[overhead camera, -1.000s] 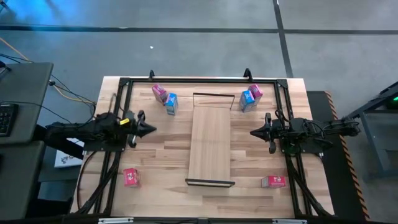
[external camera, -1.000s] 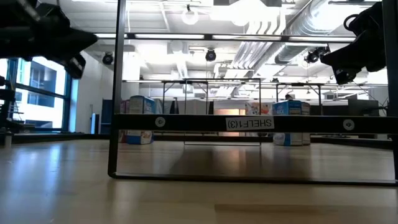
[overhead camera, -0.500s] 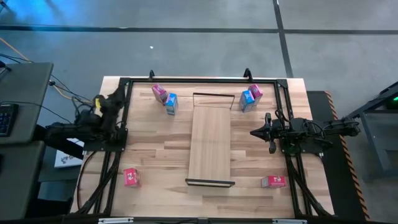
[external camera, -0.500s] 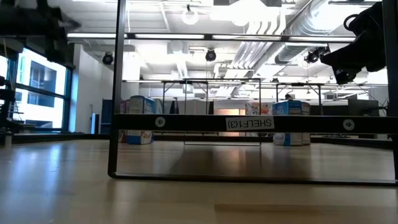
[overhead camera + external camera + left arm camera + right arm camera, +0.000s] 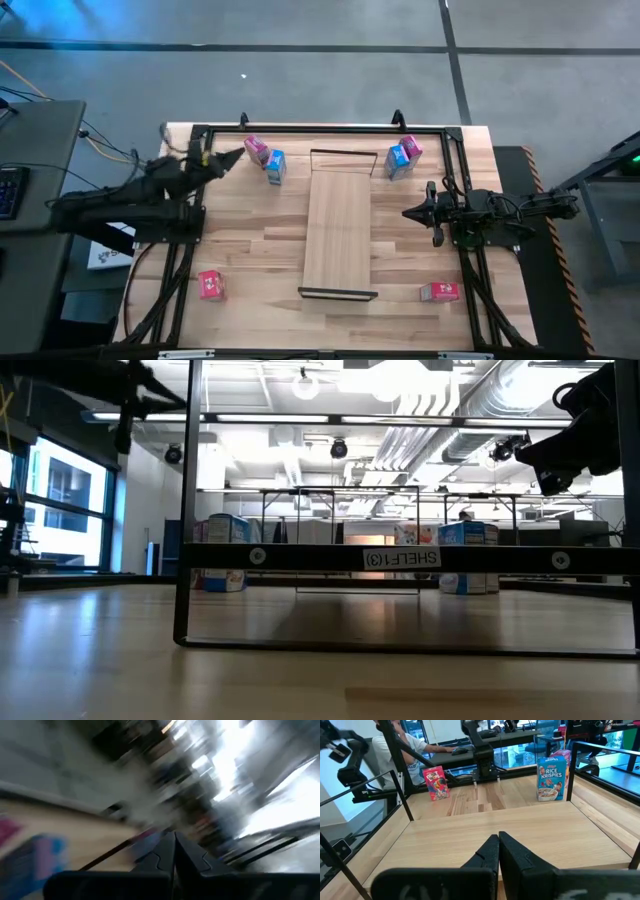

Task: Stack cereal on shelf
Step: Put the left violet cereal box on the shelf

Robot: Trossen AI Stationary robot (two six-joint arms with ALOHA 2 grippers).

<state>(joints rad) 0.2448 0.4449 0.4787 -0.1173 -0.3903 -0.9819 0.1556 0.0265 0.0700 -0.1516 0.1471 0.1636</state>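
Cereal (image 5: 275, 166): small rectangular cardboard boxes beside the long light-wood shelf (image 5: 338, 233); left tool (image 5: 236, 157) and right tool (image 5: 409, 213) both pinched closed.

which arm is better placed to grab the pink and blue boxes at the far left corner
Left. The left gripper points at the pink box and blue box, close beside them. The right gripper sits across the shelf, farther off.

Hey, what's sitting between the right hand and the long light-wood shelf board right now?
Nothing. In the high view only bare plank tabletop lies between the right hand and the long light-wood shelf board; the right wrist view shows bare wood ahead too.
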